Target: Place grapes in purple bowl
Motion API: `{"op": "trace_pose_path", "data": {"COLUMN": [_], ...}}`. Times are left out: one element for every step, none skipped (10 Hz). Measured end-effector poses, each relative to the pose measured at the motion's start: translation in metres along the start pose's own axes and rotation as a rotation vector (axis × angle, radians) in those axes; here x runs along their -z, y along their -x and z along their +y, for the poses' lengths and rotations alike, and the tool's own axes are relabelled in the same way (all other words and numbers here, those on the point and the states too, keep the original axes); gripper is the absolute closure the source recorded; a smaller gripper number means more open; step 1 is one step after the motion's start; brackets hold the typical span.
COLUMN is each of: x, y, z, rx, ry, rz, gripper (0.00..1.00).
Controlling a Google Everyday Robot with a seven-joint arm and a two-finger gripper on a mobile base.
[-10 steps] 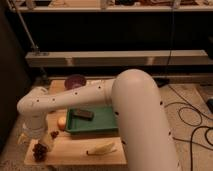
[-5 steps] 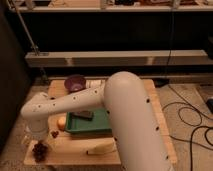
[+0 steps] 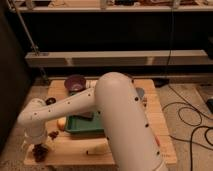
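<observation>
At 8 o'clock on the wooden surface [image 3: 159, 112], near its front-left corner: the grapes [image 3: 39, 151], a dark reddish cluster close to the edge. Directly over them, touching or just above: the end effector [image 3: 44, 141], pointed down from the white arm [image 3: 65, 110]. Cannot tell whether apart, together or clamped on the bunch. Cannot tell either whether the bunch is lifted or lying on the wood.

At 11 o'clock, toward the far edge: the purple bowl [image 3: 75, 81], upright, well apart from the grapes. Between the two, at 9 o'clock: a small dark cup [image 3: 50, 101]. Near the middle, partly covered by the arm: a green tray [image 3: 75, 127], with a dark flat item [image 3: 86, 116] inside at its left side. Just beside the tray, at its 9 o'clock: a small orange-yellow item [image 3: 61, 122]. At 6 o'clock, by the front edge: a pale elongated item [image 3: 97, 148]. At 2 o'clock, peeking from behind the arm: a grey-blue round item [image 3: 140, 93]. On the floor, at 3 o'clock of the surface: black cables [image 3: 192, 117]. Beyond, at 12 o'clock: a long shelf rail [image 3: 115, 57].
</observation>
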Motion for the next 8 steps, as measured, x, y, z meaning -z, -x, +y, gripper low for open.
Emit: {"op": "trace_pose_path", "data": {"x": [-0.005,-0.009,-0.012,-0.011,-0.005,0.005,0.019,0.038], "y": [-0.001,-0.002,-0.003,-0.004,-0.003,-0.002,0.0,0.002], "z": [0.001,0.002,0.004,0.005,0.006,0.006,0.005,0.004], "rx": [0.01,0.019,0.023,0.022,0.02,0.021,0.028,0.039], "ry": [-0.003,-0.008,-0.022,-0.039,-0.075,-0.117,-0.159,-0.194], "rz": [-0.008,-0.019,-0.033,-0.042,-0.054,-0.06,-0.064,-0.062], "gripper": [0.44,0.54,0.66,0.75,0.86,0.95,0.99,1.0]}}
